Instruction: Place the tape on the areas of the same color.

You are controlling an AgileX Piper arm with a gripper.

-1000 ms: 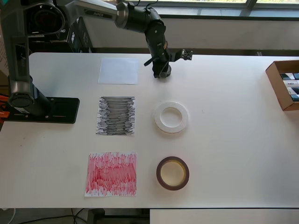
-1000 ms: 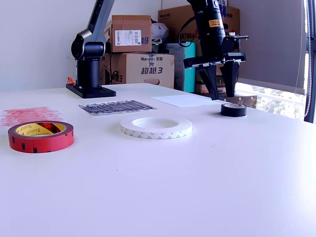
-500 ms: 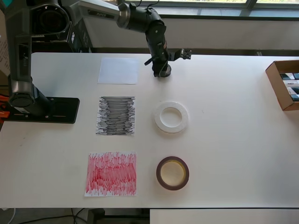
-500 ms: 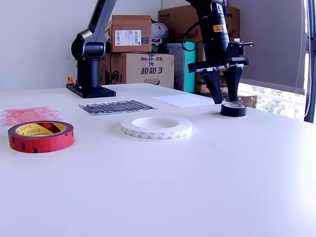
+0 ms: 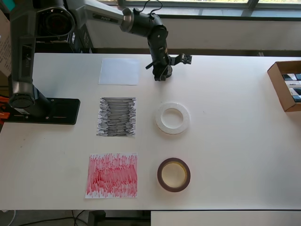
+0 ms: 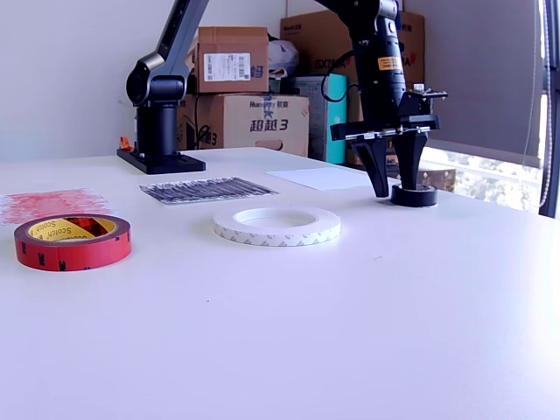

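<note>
I've dropped the gripper [image 6: 395,189] down around the black tape [image 6: 414,194] beside the white sheet [image 5: 119,71], jaws wide and straddling one wall, so the pickup comes next.

White table [image 5: 235,141], three paper sheets, white [image 5: 119,71], black-scribbled [image 5: 116,117], red-scribbled [image 5: 112,175], three tape rolls, cardboard box [image 5: 285,84]
</note>
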